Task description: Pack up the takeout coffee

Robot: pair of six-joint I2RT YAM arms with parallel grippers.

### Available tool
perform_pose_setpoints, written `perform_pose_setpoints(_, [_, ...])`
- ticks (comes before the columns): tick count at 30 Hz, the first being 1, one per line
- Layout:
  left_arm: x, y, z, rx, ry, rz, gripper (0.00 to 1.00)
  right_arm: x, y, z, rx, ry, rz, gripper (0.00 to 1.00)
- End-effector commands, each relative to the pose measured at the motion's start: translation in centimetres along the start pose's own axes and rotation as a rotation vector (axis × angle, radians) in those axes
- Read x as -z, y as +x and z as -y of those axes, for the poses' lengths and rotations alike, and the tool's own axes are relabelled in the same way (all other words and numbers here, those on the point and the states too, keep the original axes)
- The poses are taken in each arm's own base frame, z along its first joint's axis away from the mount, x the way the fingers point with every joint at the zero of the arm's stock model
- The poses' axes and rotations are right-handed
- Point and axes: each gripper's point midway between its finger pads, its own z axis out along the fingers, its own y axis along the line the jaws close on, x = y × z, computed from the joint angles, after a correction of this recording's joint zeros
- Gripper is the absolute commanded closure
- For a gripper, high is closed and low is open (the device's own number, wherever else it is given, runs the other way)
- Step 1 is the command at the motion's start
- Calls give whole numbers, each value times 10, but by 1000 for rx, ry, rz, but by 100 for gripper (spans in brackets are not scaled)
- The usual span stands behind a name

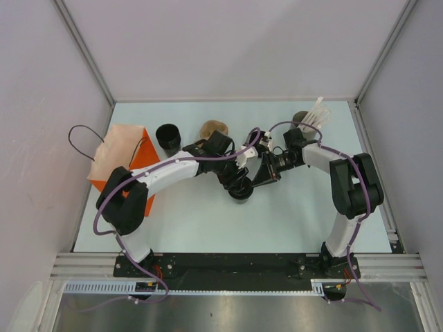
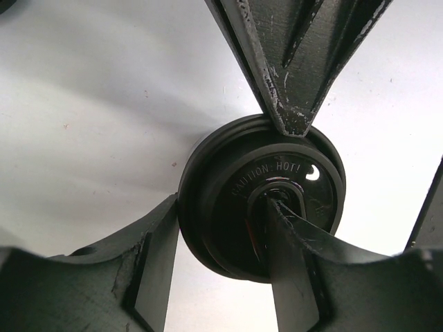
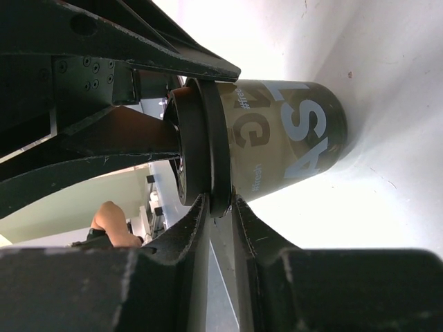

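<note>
Black cup [image 1: 241, 192] upright on table [image 1: 208, 228], right gripper [image 3: 220, 206] pinching the lid [image 2: 291, 173] rim, left gripper [image 2: 221, 207] touching lid edge and top, hold unclear

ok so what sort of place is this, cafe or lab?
Probably a lab test cell: plain white panels in aluminium framing, bolted-down robot arms, and staged props like the orange paper bag.

Pale blue-white matte counter [image 1: 208, 225], plain grey-white enclosure walls [image 1: 228, 48] on three sides, aluminium extrusion rail [image 1: 83, 265] along near edge, even diffuse light.
</note>
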Motion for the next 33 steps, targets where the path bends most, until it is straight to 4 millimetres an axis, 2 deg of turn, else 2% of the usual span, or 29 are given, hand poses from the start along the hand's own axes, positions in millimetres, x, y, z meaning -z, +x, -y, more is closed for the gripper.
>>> perform_pose_setpoints(1, [9, 10, 11, -40, 28, -17, 45, -3, 5, 51, 7, 191, -8, 84])
perform_pose_setpoints(18, [5, 24, 12, -36, 32, -36, 42, -3, 6, 94, -37, 372, -7, 85])
perform_pose_setpoints(22, [10, 14, 12, -39, 33, 9, 40, -3, 4, 88, -14, 367, -2, 85])
perform_pose_setpoints(29, [21, -6, 12, -7, 77, 103, 38, -7, 8, 94, -14, 393, -21, 86])
perform_pose_setpoints(33, [25, -9, 9, 19, 83, 143, 38, -6, 6, 89, -2, 384, -15, 86])
